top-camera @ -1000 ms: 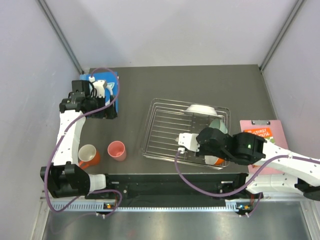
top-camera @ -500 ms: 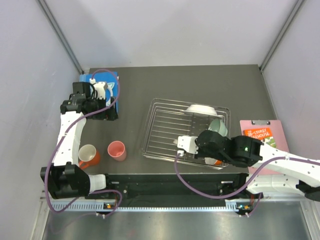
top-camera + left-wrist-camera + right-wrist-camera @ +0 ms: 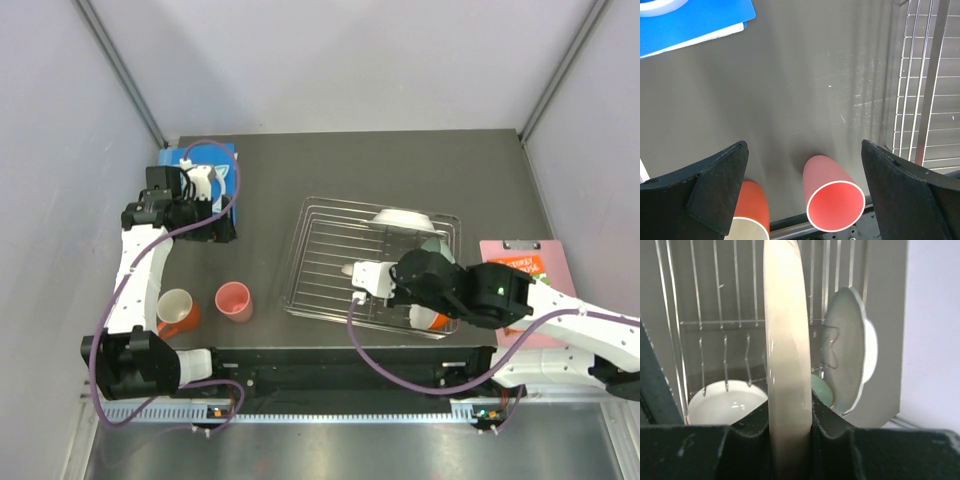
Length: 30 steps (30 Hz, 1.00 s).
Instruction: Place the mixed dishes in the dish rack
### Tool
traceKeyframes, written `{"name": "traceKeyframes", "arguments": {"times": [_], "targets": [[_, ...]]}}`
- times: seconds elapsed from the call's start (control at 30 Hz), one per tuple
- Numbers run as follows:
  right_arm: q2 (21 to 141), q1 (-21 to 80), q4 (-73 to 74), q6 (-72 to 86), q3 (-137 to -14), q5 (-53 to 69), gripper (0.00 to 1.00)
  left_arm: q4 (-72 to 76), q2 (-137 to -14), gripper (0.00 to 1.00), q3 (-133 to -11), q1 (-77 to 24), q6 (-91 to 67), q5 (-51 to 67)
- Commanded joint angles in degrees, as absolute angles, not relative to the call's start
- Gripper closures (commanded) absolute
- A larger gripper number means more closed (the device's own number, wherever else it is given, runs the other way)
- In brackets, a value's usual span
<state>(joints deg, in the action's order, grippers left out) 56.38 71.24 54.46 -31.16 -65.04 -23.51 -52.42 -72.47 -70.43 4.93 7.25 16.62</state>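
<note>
**Inspector:** The right gripper (image 3: 790, 421) is clamping a cream plate (image 3: 786, 340) by its lower rim. Its fingers (image 3: 747, 436) are pressing on both faces, and the plate is standing upright on edge.

**Clerk:** Where is that plate sitting?

**Inspector:** It is hanging over the near half of the dish rack (image 3: 318, 262). The views are not showing whether it is touching the bars. Past it in the wrist view, a white plate (image 3: 852, 347) is leaning on edge among the wires. A mint-green bowl (image 3: 821, 389) is showing just behind that plate. An orange bowl (image 3: 725, 407) is lying in the rack, turning its white inside to the camera.

**Clerk:** And the left side?

**Inspector:** The left gripper (image 3: 802, 150) is holding its jaws wide apart and gripping nothing. It is hovering over bare table (image 3: 805, 85). Below it, a pink cup (image 3: 834, 199) and an orange mug (image 3: 752, 212) are sitting near each other but apart. Both are lying left of the rack, near the table's front edge. A blue board (image 3: 690, 25) is lying toward the far left corner.
</note>
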Motion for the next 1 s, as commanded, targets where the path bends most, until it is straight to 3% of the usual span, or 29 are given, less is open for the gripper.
{"name": "traceKeyframes", "arguments": {"times": [0.0, 0.97], "targets": [[55.1, 71.5, 51.0, -32.8, -71.3, -28.2, 1.00, -49.8, -70.8, 0.01, -69.4, 4.7, 7.7, 17.1], [53.3, 63.6, 39.5, -35.5, -55.9, -23.9, 1.00, -49.5, -70.4, 0.01, -68.3, 4.8, 7.7, 17.7]]}}
